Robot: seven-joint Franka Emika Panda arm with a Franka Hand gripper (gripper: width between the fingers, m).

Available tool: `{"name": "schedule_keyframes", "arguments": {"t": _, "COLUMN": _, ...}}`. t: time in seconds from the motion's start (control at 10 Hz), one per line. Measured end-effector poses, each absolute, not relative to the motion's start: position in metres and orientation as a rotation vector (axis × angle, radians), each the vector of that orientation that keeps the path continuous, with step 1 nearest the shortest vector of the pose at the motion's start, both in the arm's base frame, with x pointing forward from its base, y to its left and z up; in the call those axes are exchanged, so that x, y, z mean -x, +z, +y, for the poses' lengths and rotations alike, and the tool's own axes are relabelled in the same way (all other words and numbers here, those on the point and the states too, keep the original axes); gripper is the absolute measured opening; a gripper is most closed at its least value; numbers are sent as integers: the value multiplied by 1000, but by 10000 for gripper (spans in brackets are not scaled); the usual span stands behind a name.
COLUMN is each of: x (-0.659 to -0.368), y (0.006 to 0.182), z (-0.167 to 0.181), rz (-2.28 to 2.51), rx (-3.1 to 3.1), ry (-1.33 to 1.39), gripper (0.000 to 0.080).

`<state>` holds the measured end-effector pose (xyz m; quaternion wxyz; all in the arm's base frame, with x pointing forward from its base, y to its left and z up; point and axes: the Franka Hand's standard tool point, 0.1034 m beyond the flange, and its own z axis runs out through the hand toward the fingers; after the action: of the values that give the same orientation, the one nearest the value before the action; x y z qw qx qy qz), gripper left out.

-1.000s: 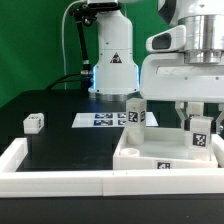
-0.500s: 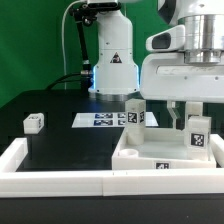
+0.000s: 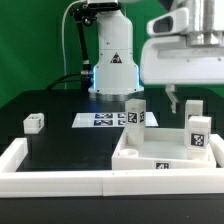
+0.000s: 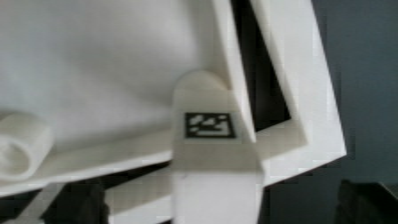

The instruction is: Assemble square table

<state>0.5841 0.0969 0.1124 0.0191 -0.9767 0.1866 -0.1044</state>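
Observation:
The square table's white slab [image 3: 160, 160] lies at the exterior view's right, inside the white rail. Three white tagged legs stand upright on it: one at its far left corner [image 3: 134, 114], one at its far right corner [image 3: 198, 133], one at its near right corner. My gripper [image 3: 196, 100] hangs open just above the near right leg, touching nothing. In the wrist view that leg [image 4: 214, 150] runs up between my gripper's [image 4: 217, 205] dark fingers, with gaps on both sides, and the slab [image 4: 107, 80] lies beneath. A round socket in the slab shows at the edge.
A loose tagged leg [image 3: 35, 122] lies on the black surface at the exterior view's left. The marker board [image 3: 100, 120] lies flat in the middle. A long white rail [image 3: 60, 180] borders the front. The arm's base [image 3: 112, 60] stands behind.
My gripper has opened off the near right leg and risen straight up. The leg stays standing on the slab.

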Motion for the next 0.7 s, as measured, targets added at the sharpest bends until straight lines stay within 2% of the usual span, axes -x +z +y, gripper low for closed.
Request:
{"name": "schedule_keyframes", "arguments": {"t": 0.2, "x": -578, "y": 134, "z": 62, "rz": 398, "rx": 3051, "ry": -366, "gripper": 648}}
{"name": "schedule_keyframes", "arguments": {"t": 0.5, "x": -557, "y": 114, "z": 11, "rz": 402, "rx": 3087, "ry": -382, "gripper": 648}}
{"name": "schedule_keyframes", "arguments": {"t": 0.7, "x": -559, "y": 115, "z": 13, "rz": 397, "rx": 3086, "ry": -383, "gripper": 648}}
